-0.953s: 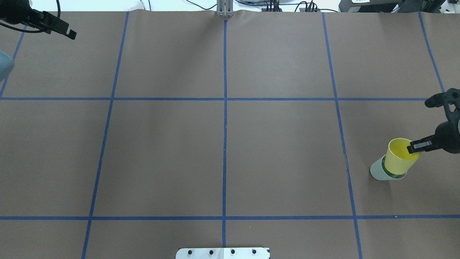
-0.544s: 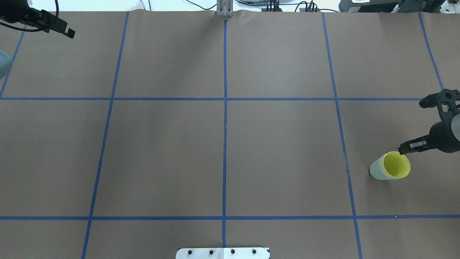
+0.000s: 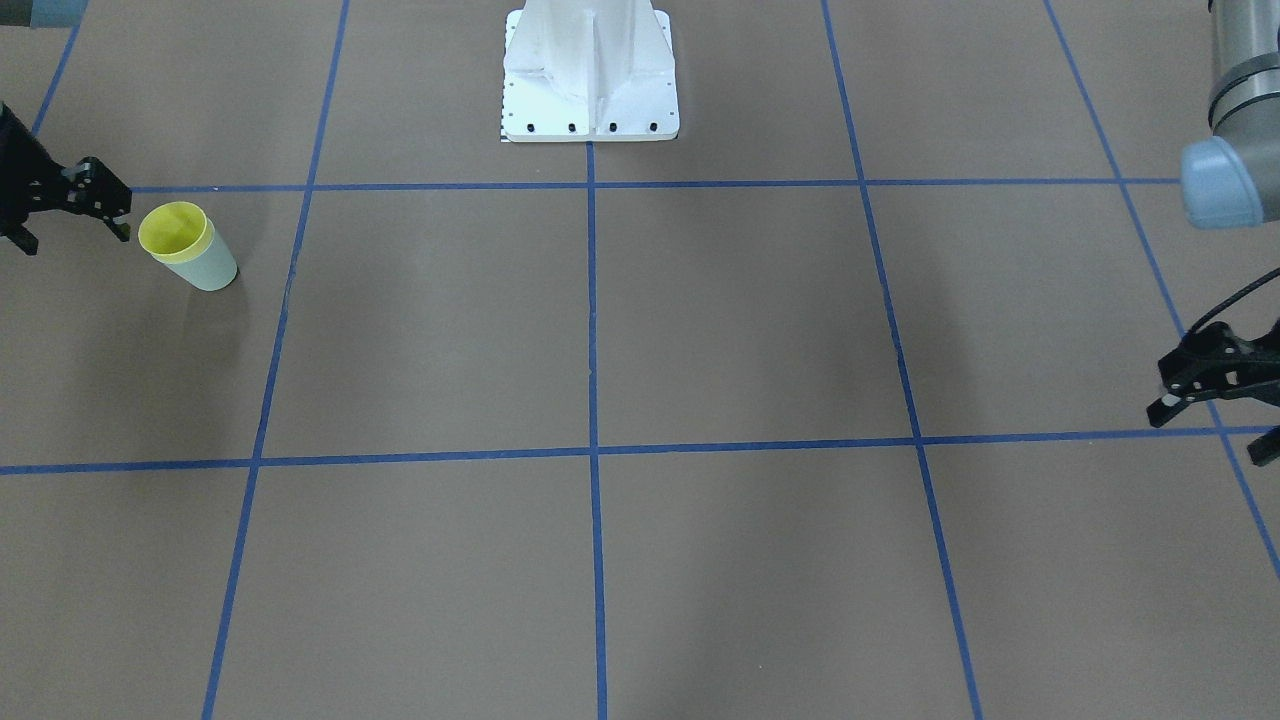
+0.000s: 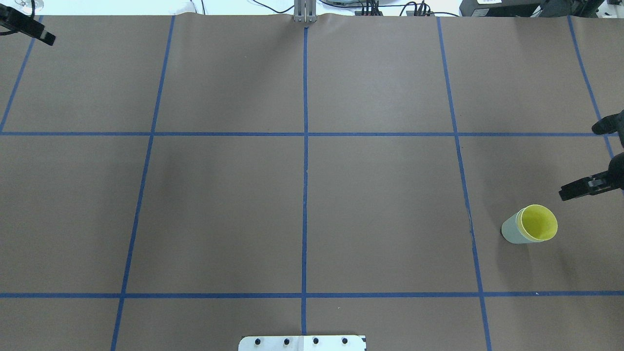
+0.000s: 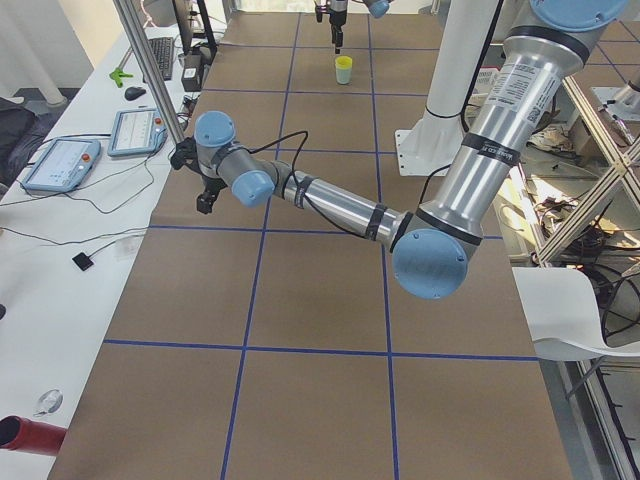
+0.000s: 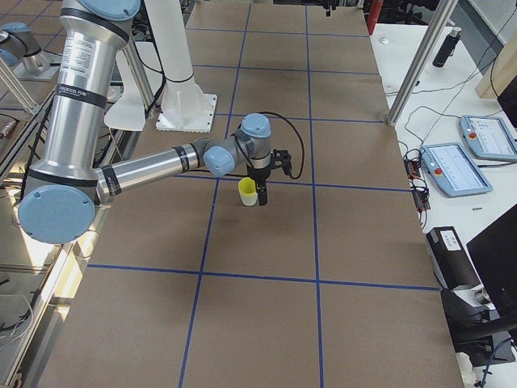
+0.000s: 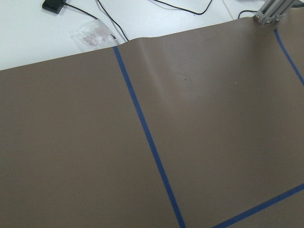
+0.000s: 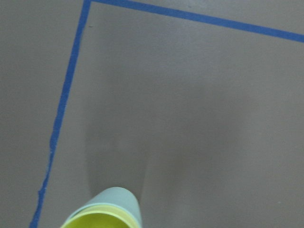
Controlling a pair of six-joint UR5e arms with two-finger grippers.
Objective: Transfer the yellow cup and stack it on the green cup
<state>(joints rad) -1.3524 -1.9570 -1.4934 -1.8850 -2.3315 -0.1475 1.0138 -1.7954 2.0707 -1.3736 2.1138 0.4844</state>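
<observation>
The yellow cup (image 4: 537, 223) sits nested inside the green cup (image 4: 509, 232) at the table's right side; only its rim and inside show. The stack also shows in the front view, with the yellow cup (image 3: 172, 230) in the green cup (image 3: 213, 269), and at the bottom of the right wrist view (image 8: 99, 221). My right gripper (image 4: 591, 158) is open and empty, just right of and beyond the stack, not touching it. My left gripper (image 3: 1210, 428) is open and empty at the far left edge of the table (image 4: 29, 30).
Blue tape lines divide the brown table into squares (image 4: 305, 134). The white robot base plate (image 4: 302, 342) sits at the near middle edge. A metal post (image 4: 304, 12) stands at the far edge. Tablets and cables lie on side desks (image 5: 60, 165).
The yellow cup, tilted and half in the green cup a second ago, has dropped fully into it. My right gripper has drawn back to the right. My left gripper has moved further left.
</observation>
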